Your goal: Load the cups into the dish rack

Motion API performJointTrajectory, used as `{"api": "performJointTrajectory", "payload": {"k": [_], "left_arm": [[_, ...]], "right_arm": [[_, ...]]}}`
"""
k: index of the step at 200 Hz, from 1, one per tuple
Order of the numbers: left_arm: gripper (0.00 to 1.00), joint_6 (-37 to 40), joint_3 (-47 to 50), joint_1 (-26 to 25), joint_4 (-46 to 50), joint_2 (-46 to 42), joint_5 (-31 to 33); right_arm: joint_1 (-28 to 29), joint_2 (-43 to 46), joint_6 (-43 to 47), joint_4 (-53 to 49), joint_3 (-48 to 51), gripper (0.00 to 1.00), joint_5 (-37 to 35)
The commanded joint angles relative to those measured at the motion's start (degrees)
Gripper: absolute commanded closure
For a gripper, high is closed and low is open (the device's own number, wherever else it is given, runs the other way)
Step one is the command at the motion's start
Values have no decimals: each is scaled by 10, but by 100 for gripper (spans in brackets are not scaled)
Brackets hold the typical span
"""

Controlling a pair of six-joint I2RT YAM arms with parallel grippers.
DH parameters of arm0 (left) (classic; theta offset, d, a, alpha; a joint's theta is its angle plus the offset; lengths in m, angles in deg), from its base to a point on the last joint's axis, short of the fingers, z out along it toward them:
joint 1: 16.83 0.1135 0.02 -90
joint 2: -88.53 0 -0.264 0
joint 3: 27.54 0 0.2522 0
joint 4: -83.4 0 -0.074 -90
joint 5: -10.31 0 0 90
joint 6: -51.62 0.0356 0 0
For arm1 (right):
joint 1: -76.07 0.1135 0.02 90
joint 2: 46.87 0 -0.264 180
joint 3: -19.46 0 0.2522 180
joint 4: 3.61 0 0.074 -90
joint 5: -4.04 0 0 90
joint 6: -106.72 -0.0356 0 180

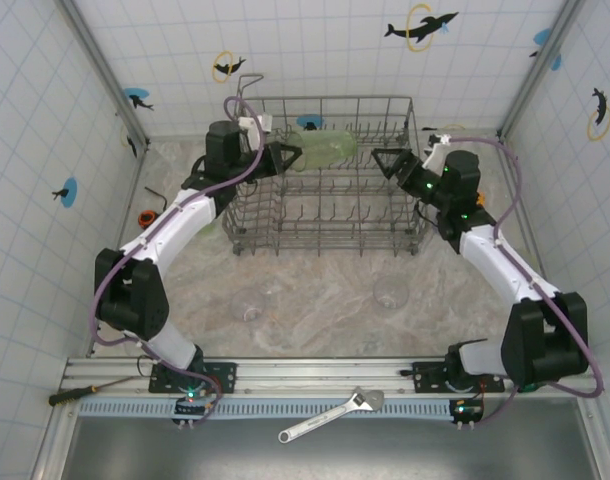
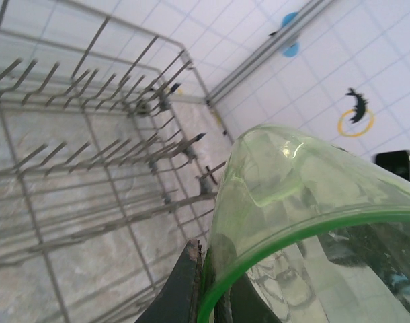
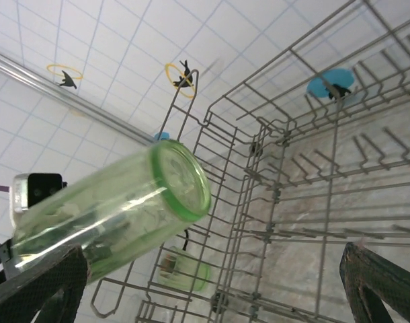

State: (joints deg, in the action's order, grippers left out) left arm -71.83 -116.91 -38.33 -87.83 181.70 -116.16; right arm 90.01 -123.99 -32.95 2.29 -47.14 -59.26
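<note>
Back wall (image 1: 315, 60) hugs the dish rack (image 1: 330, 222); green cup (image 1: 327, 149) hangs above.

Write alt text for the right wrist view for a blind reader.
A translucent green cup, on its side with its base toward the camera, is held by the left pincer above the grey wire dish rack. A second green cup shows through the wires below; the right pincer's dark fingers stand wide apart in the bottom corners.

White tiled walls (image 1: 315, 50) with thin blue grid lines close me in on three sides. They are dotted with dark fish stickers (image 1: 420, 25), some in orange rings, some on blue discs. Grey metal posts (image 1: 103, 70) mark the upper corners. Below lies a beige marbled tabletop (image 1: 315, 300), evenly lit.
</note>
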Motion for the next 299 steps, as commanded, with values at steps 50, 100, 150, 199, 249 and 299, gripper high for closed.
{"api": "performJointTrajectory", "payload": {"k": [50, 100, 150, 199, 249, 299], "left_arm": [[100, -9, 11, 42, -142, 42, -86], [100, 6, 30, 42, -168, 48, -88], [100, -13, 40, 42, -193, 59, -95], [100, -30, 50, 41, -216, 63, -104], [100, -35, 49, 42, -219, 68, -111], [100, -31, 48, 42, -214, 68, -116]], "right_arm": [[65, -97, -123, 154, -35, 0, -69], [91, -157, -184, 213, -77, 0, -89], [113, -183, -244, 254, -79, 0, -141], [134, -204, -297, 285, -93, 0, -193], [141, -246, -358, 328, -125, 0, -194], [152, -275, -371, 331, -154, 12, -193]]}}
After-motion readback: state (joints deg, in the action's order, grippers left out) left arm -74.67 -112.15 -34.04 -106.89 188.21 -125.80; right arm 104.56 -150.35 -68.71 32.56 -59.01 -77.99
